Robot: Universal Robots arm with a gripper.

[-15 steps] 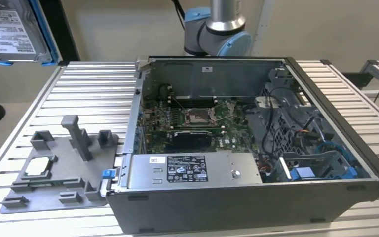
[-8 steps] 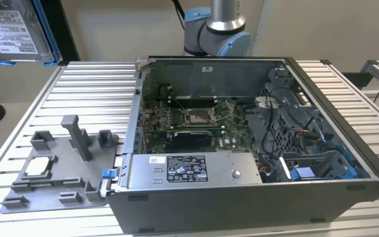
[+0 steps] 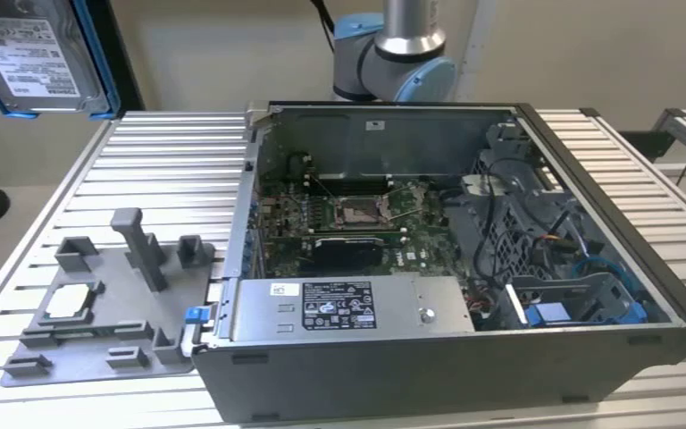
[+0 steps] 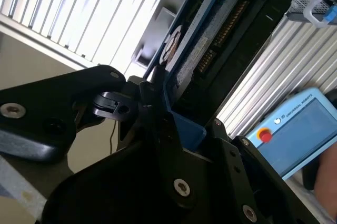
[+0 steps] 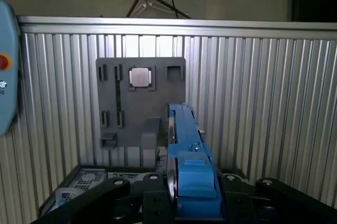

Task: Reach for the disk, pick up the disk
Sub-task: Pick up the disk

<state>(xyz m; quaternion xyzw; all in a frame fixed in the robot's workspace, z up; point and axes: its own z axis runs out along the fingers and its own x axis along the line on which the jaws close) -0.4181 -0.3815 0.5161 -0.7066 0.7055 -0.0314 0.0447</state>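
Exterior view's left: disk (image 3: 39, 58) hangs high, well clear of the bench (image 3: 164, 152), label toward the camera. Claw (image 4: 176, 118) is clamped on it. In the second wrist view the jaws pinch the blue bracket (image 4: 189, 132) at one end, and the disk sticks out long past them. We judge that the weak point: with a plastic frame and a long overhang, a jerk could make it pivot or slip out. Below sits the grey fixture (image 3: 93, 313) with the chip (image 3: 67, 302), so a drop lands there or on the slats. Further right is the open case (image 3: 463, 268); a low swing could clip its wall.
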